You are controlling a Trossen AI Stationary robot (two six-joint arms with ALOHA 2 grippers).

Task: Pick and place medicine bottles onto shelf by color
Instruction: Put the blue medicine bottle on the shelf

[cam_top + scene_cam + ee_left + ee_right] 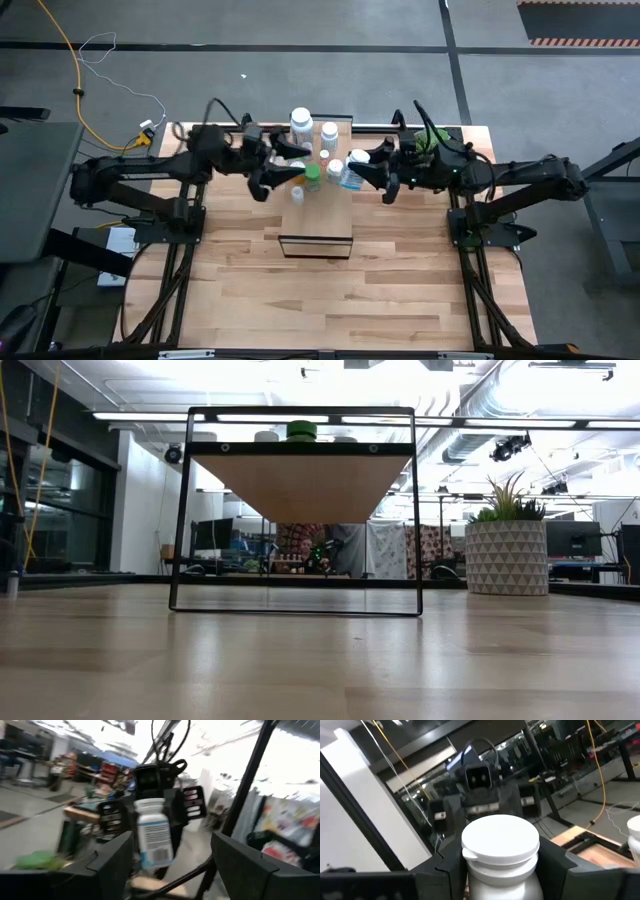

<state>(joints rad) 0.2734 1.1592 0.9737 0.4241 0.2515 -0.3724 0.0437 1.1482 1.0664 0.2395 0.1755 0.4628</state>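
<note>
Evidently several medicine bottles [301, 124] are already standing on the shelf [318, 215], while the right gripper [362, 173] is gripping a white-capped bottle [500, 854] over its far end and the left gripper [283, 178] is hanging with fingers spread beside the green-capped bottle [312, 177].

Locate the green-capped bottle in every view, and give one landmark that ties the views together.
High view: green-capped bottle on the shelf, between the two end effectors.
Low view: only its green cap shows above the shelf's top edge.
Left wrist view: a green blur at the lower left edge may be it; cannot tell.
Right wrist view: not in it.
Shared landmark: the shelf's black frame.
</note>
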